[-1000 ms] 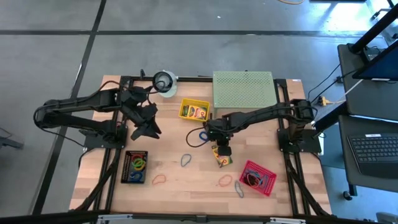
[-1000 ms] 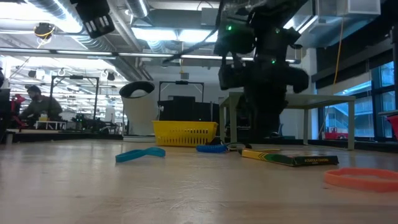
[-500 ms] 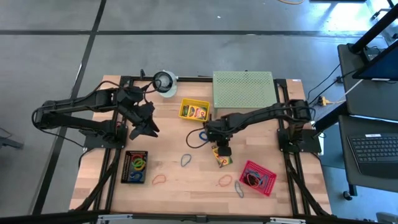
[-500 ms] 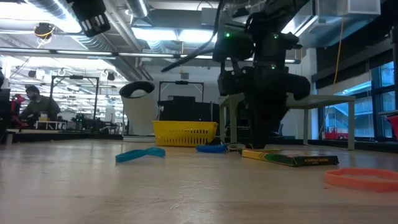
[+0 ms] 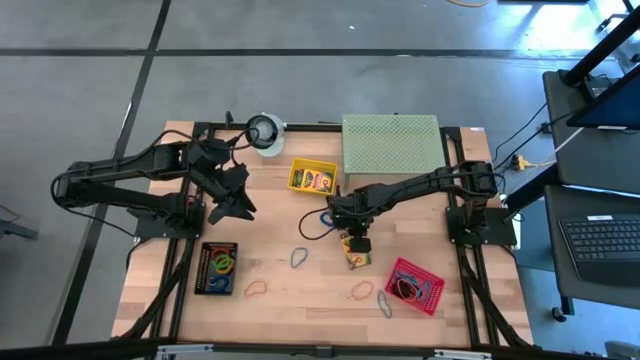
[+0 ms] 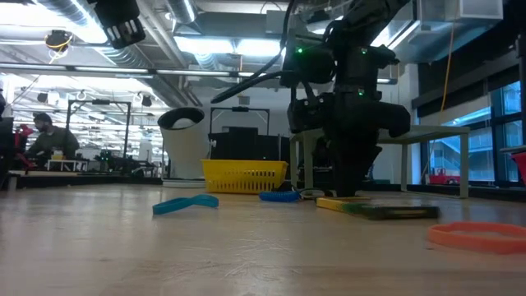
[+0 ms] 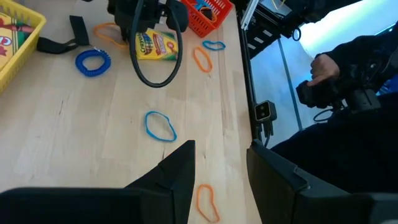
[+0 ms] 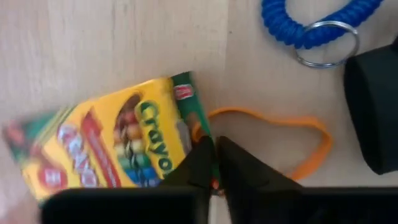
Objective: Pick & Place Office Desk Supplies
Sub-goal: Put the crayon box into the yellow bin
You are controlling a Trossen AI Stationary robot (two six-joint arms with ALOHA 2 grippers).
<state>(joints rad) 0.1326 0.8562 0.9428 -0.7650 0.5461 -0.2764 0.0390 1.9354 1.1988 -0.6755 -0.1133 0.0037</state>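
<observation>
A yellow-and-green crayon box [image 8: 106, 149] lies flat on the table's middle [image 5: 356, 255]. An orange rubber band [image 8: 273, 121] lies beside the box's green end. My right gripper [image 8: 215, 142] points down there, shut, its tips at the band's end next to the box [image 6: 386, 210]. My left gripper [image 7: 221, 165] hangs open and holds nothing, raised over the table's left part [image 5: 240, 205]. Two blue bands [image 5: 298, 258] and two more orange bands [image 5: 256, 288] [image 5: 361, 291] lie loose on the wood. My right gripper comes from above, pointing down, and has its two fingers shut together on the orange band's end [image 8: 198, 127] beside the crayon box's green edge [image 8: 186, 106]. The band lies slack on the table. Whether a finger also touches the box I cannot tell.
A yellow basket [image 5: 313, 177] holds another crayon box. A red basket [image 5: 413, 285] and a black tray [image 5: 217, 267] hold bands. A blue coil key ring [image 5: 326, 217] lies near my right gripper. A pale green perforated stand [image 5: 391, 143] and a white roll [image 5: 265, 131] stand at the far edge.
My right gripper has sunk a little onto the spot at the crayon box's end. The box has shifted slightly on the table and lies a bit turned in the low view.
</observation>
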